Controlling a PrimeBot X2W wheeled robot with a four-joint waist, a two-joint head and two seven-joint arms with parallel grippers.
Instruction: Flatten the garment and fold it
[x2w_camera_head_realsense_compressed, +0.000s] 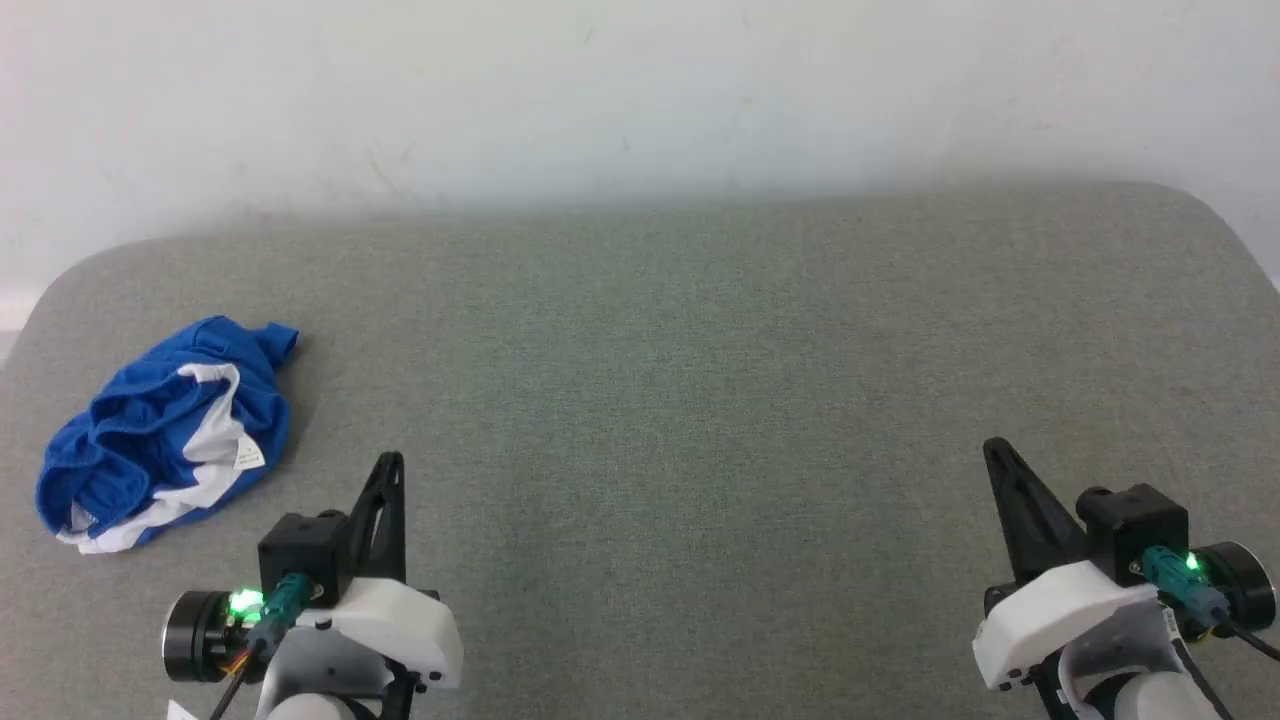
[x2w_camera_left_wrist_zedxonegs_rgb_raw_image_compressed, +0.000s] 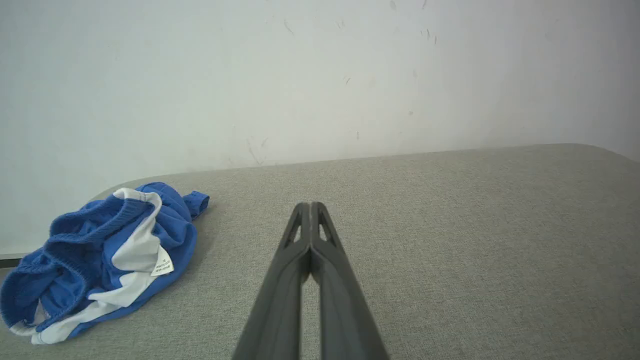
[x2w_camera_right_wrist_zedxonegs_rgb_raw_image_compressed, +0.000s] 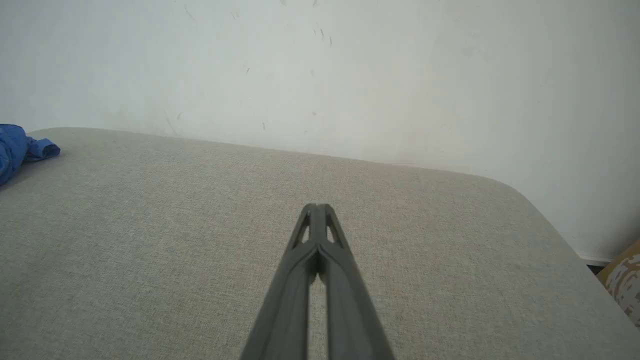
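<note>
The blue garment (x2w_camera_head_realsense_compressed: 165, 430) lies crumpled in a heap at the far left of the grey surface, its white stripe and small white label facing up. In the left wrist view the garment (x2w_camera_left_wrist_zedxonegs_rgb_raw_image_compressed: 100, 255) sits to the left of my fingers, apart from them. A blue corner of the garment (x2w_camera_right_wrist_zedxonegs_rgb_raw_image_compressed: 20, 147) shows at the left edge of the right wrist view. My left gripper (x2w_camera_head_realsense_compressed: 392, 462) hovers low at the front left, shut and holding nothing, to the right of the heap. My right gripper (x2w_camera_head_realsense_compressed: 993, 447) is at the front right, far from the fabric, shut and holding nothing.
The grey cushioned surface (x2w_camera_head_realsense_compressed: 680, 380) has rounded far corners and ends at a white wall (x2w_camera_head_realsense_compressed: 640, 90). Its right edge drops off near a patterned brown object (x2w_camera_right_wrist_zedxonegs_rgb_raw_image_compressed: 622, 277). The heap lies close to the surface's left edge.
</note>
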